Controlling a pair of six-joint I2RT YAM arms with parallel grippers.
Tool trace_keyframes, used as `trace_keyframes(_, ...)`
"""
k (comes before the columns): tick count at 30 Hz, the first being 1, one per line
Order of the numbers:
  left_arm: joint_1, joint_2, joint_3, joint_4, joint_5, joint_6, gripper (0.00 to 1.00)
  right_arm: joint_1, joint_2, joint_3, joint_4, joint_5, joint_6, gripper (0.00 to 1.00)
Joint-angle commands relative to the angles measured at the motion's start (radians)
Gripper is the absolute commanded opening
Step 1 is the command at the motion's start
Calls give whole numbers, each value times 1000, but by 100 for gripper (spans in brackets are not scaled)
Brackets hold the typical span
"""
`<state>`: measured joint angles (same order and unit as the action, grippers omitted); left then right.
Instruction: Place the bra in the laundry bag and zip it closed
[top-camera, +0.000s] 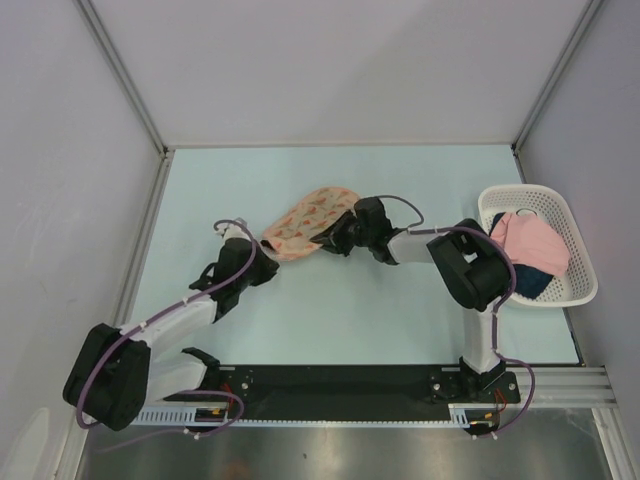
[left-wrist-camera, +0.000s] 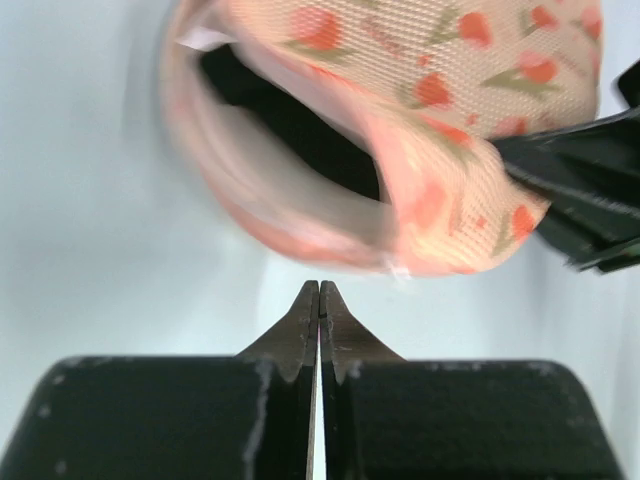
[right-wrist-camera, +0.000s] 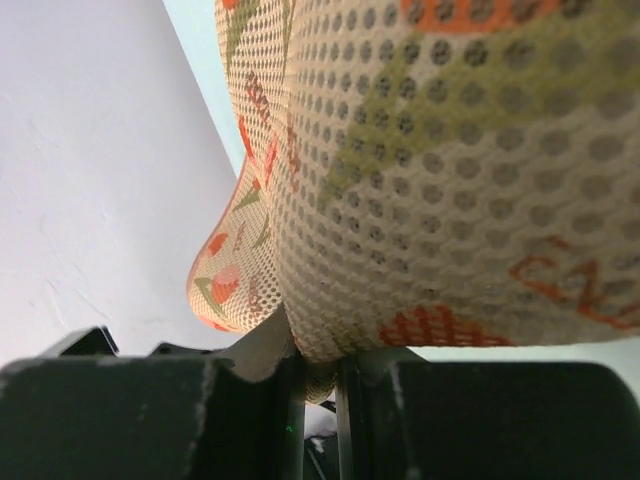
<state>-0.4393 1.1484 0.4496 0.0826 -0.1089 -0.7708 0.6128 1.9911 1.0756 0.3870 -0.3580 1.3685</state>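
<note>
Right gripper: clamped on a fold at the rim of the laundry bag. Mesh is bunched between the fingers and the pouch rises straight up ahead of them.
Left gripper: fingers pressed together with nothing in them. The tips sit just short of the bag's lower lip, apart from it as far as I can tell.
Bag, seen from the left fingers: right ahead and a little above, mouth gaping toward them, pink lining showing. The right gripper's hold is out at the far right end.
Bra: the dark mass inside that open mouth, ahead of the left tips. It looks tucked in with no strap hanging out, though its far end is hidden.
Zip: not closed, and I can't pick out the pull in any view.
Handling: light, floppy mesh that sags and folds wherever it's pinched. The moulded cups inside probably spring back and push the lips apart. Nothing here is fragile and the mesh grips well, but a thin strap could snag in the teeth.
Where to hold: anchor the rim beside the zip track, as the right gripper does. The empty one should take the pull itself, not the cloth, and the fabric should stay taut.
Farther out: the basket with a pink cloth and a dark blue cloth sits well off to the right gripper's right.
</note>
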Motion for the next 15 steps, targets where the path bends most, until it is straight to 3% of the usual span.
trace_keyframes(1,47,-53,-43,-53,67,38,0,-93,31,38,-68,-123,-207,0)
trace_keyframes(2,48,-73,-49,-47,93,38,0,-102,37,73,-79,-140,-233,1)
trace_keyframes(4,48,-88,-81,14,218,44,0,-114,67,153,-259,-131,-386,5)
trace_keyframes(5,48,-93,-94,41,257,36,0,-114,78,225,-314,-116,-425,19)
trace_keyframes(7,47,-79,-126,149,366,8,0,-114,83,256,-373,-93,-486,33)
trace_keyframes(9,47,-53,-132,202,408,-7,0,-114,63,254,-381,-72,-480,59)
trace_keyframes(11,47,-52,-140,238,448,-15,0,-113,38,233,-405,-61,-467,78)
trace_keyframes(14,40,-53,-134,290,518,20,1,-113,-29,135,-340,-38,-430,88)
trace_keyframes(15,36,-50,-121,293,528,50,8,-116,-40,98,-332,-45,-413,89)
